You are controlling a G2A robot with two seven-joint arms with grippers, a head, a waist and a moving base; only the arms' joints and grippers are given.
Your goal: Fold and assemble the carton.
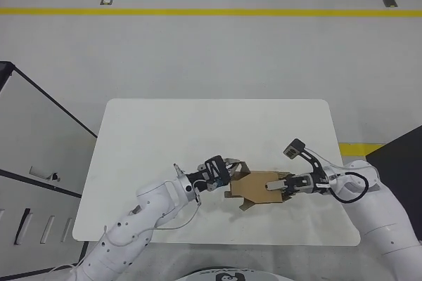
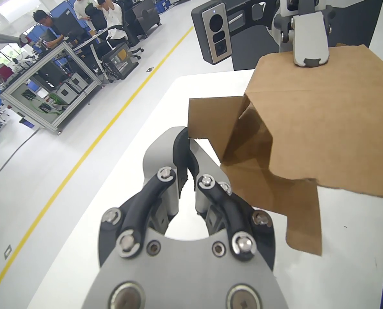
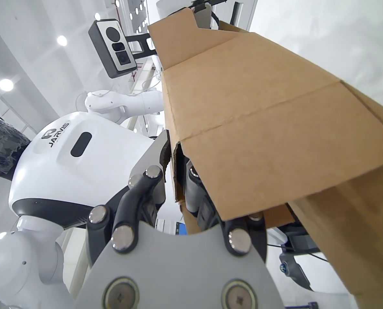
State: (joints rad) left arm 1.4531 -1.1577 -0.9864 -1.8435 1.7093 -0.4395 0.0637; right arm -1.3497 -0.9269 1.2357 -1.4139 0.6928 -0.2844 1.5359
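Note:
A brown carton (image 1: 257, 188), partly opened with loose end flaps, is held over the near middle of the white table (image 1: 197, 133). My left gripper (image 1: 228, 171) is at the carton's left end. In the left wrist view this gripper (image 2: 187, 143) is shut on the corner of a side flap (image 2: 210, 117) of the carton (image 2: 307, 123). My right gripper (image 1: 273, 186) is at the opposite end. In the right wrist view it (image 3: 178, 168) is shut on a wall of the carton (image 3: 259, 114), one finger outside and one inside. The left wrist view shows the right gripper's finger (image 2: 309, 46) lying on the carton's top.
The table's far half and left side are bare. A grey cabinet (image 1: 28, 133) stands off the table's left edge and a dark block (image 1: 408, 151) off its right. The right arm's wrist camera (image 2: 215, 35) juts out beside the carton.

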